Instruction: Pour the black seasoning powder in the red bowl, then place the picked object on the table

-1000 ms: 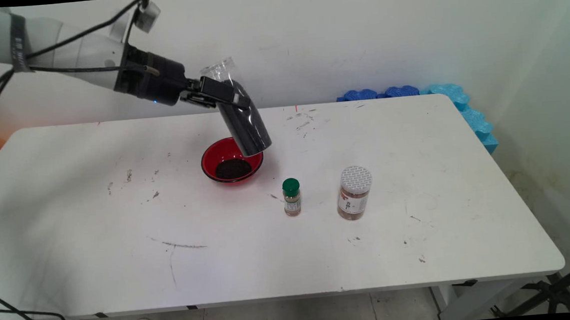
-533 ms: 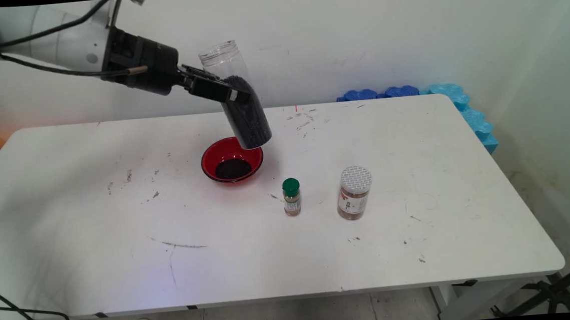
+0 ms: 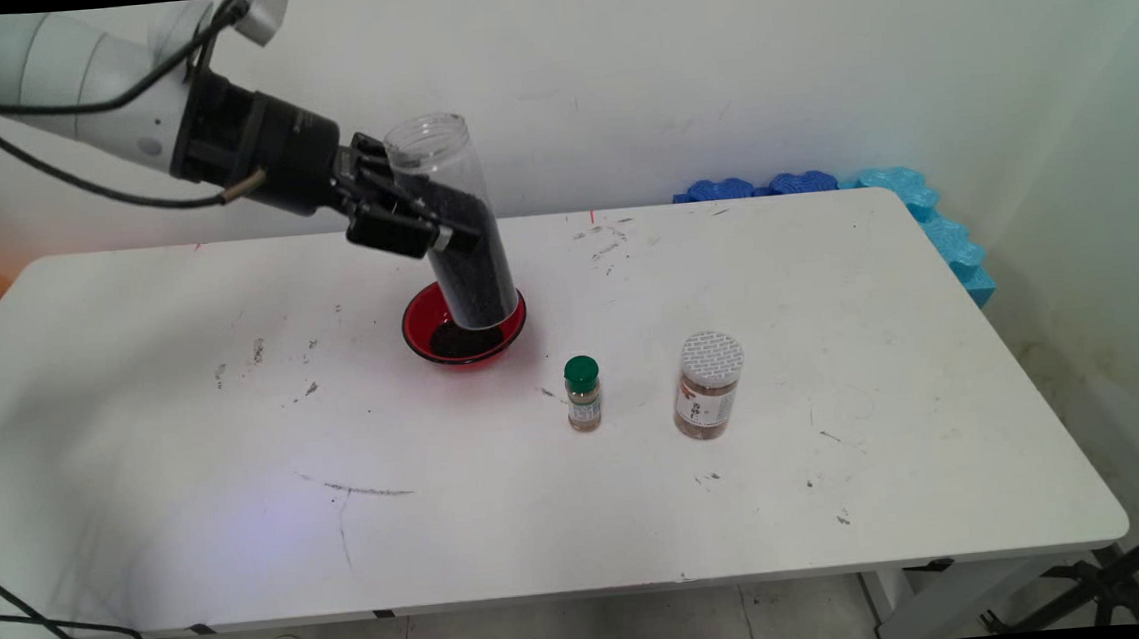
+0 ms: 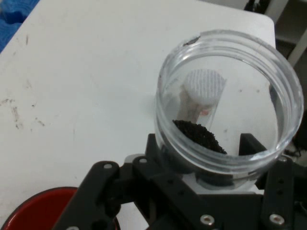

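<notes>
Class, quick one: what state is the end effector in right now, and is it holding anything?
End effector: closed on the clear jar of dark grains, held tilted over the red bowl.

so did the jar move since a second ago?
Yes. The clear jar, held by the gripper, tipped more upright and rose slightly; its base now overlaps the red bowl, which stayed put.
</notes>
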